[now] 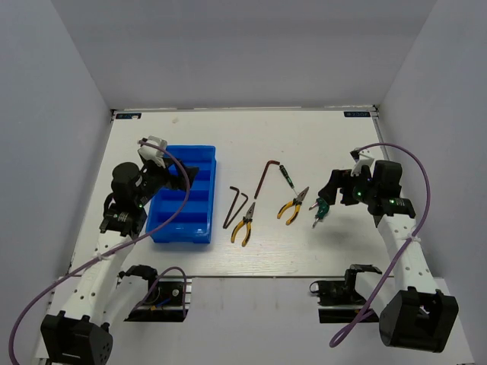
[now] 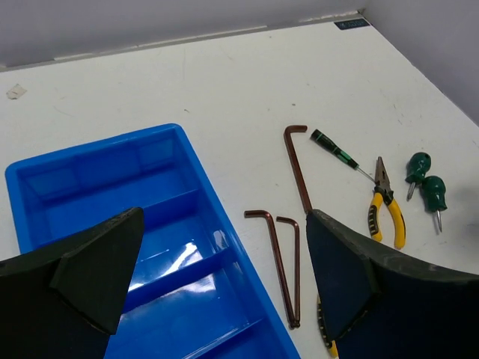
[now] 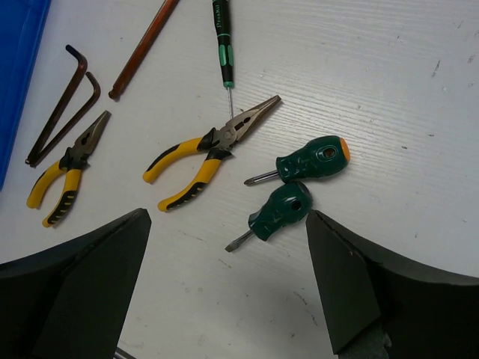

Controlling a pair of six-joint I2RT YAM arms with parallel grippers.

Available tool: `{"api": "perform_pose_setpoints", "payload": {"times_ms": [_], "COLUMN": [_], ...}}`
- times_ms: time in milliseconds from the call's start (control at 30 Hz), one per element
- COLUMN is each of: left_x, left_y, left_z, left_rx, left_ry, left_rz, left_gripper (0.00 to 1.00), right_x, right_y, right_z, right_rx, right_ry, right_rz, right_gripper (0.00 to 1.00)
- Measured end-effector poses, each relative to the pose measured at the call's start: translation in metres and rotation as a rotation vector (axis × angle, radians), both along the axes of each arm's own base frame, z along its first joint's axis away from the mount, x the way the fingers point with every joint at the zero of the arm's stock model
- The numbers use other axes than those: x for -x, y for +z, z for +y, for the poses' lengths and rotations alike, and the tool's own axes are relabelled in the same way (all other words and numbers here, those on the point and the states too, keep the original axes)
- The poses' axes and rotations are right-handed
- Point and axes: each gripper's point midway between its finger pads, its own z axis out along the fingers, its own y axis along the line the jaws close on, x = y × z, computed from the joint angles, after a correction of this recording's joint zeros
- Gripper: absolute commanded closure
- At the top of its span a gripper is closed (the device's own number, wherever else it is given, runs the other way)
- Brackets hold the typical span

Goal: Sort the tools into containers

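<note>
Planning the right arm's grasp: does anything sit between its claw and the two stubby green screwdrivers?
Nothing visible does. The open right claw hovers over the two stubby green-handled screwdrivers, which lie uncovered on the white table.

Blue bin point(image 2: 176, 217) sits under the left fingers point(image 2: 90, 277); pliers point(image 3: 198, 153), hex keys point(image 3: 63, 105) and screwdrivers point(image 3: 310, 161) lie flat just beyond the right fingers point(image 3: 82, 288).

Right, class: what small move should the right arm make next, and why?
Probably lower the right gripper onto the flat-tipped stubby screwdriver and close on it. The gripper hangs open right over that screwdriver, the tools in view lie out on the table, and no tool shows in the blue bin.
</note>
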Motion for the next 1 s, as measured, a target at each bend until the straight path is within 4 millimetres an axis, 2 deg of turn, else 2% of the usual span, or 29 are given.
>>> {"api": "perform_pose_setpoints", "payload": {"times_ms": [133,300,367,400,433,467,500,533,567,633,667,700,733,767,800,833,867,900,967,1000], "left_x": [-0.003,-0.003,-0.003,-0.003,-0.003,-0.004,-0.005,-0.006,-0.009,-0.017,-0.022,-0.027,-0.033,-0.039,-0.045,-0.05,-0.056,-0.06,-0.068,-0.071], "left_y": [-0.009,-0.012,-0.012,-0.012,-0.012,-0.012,-0.014,-0.016,-0.018,-0.024,-0.027,-0.028,-0.029,-0.03,-0.032,-0.034,-0.038,-0.044,-0.061,-0.073], "left_z": [-0.004,-0.006,-0.006,-0.007,-0.009,-0.011,-0.014,-0.017,-0.021,-0.032,-0.039,-0.046,-0.053,-0.061,-0.07,-0.079,-0.09,-0.101,-0.122,-0.132], "left_rx": [-0.003,-0.003,-0.002,0.0,0.003,0.008,0.013,0.013,0.014,-0.004,-0.015,-0.028,-0.043,-0.062,-0.091,-0.12,-0.148,-0.184,-0.253,-0.287], "left_ry": [-0.022,-0.033,-0.035,-0.039,-0.047,-0.058,-0.076,-0.095,-0.115,-0.161,-0.185,-0.206,-0.227,-0.245,-0.264,-0.286,-0.3,-0.308,-0.326,-0.327], "left_rz": [0.032,0.039,0.042,0.043,0.042,0.042,0.05,0.058,0.072,0.121,0.149,0.174,0.198,0.216,0.24,0.261,0.287,0.323,0.392,0.427], "left_gripper": [0.04,0.07,0.18,0.28,0.42,0.69,0.83,0.95,1.0,1.0,1.0,1.0,0.98,0.83,0.49,0.48,0.48,0.5,0.69,0.78], "right_x": [0.0,0.001,0.001,0.001,0.002,0.002,0.003,0.005,0.007,0.012,0.013,0.014,0.015,0.016,0.016,0.017,0.018,0.018,0.018,0.018], "right_y": [0.001,0.004,0.005,0.005,0.006,0.007,0.006,0.005,0.003,-0.002,-0.004,-0.005,-0.007,-0.008,-0.009,-0.01,-0.011,-0.012,-0.014,-0.015], "right_z": [-0.001,0.0,0.001,0.001,0.002,0.003,0.004,0.005,0.006,0.008,0.009,0.009,0.009,0.009,0.008,0.009,0.009,0.009,0.009,0.008], "right_rx": [0.002,-0.002,-0.003,-0.002,-0.001,0.004,0.014,0.027,0.033,0.031,0.033,0.036,0.038,0.044,0.055,0.056,0.062,0.063,0.062,0.064], "right_ry": [-0.006,0.002,0.007,0.012,0.024,0.043,0.067,0.092,0.112,0.134,0.143,0.149,0.154,0.161,0.172,0.179,0.19,0.193,0.193,0.193], "right_rz": [-0.004,-0.015,-0.02,-0.024,-0.03,-0.04,-0.053,-0.066,-0.067,-0.053,-0.047,-0.047,-0.042,-0.043,-0.046,-0.043,-0.045,-0.042,-0.031,-0.026], "right_gripper": [0.09,0.09,0.09,0.09,0.09,0.13,0.4,0.91,1.0,1.0,0.97,0.15,0.09,0.09,0.13,0.78,1.0,1.0,1.0,0.94]}}
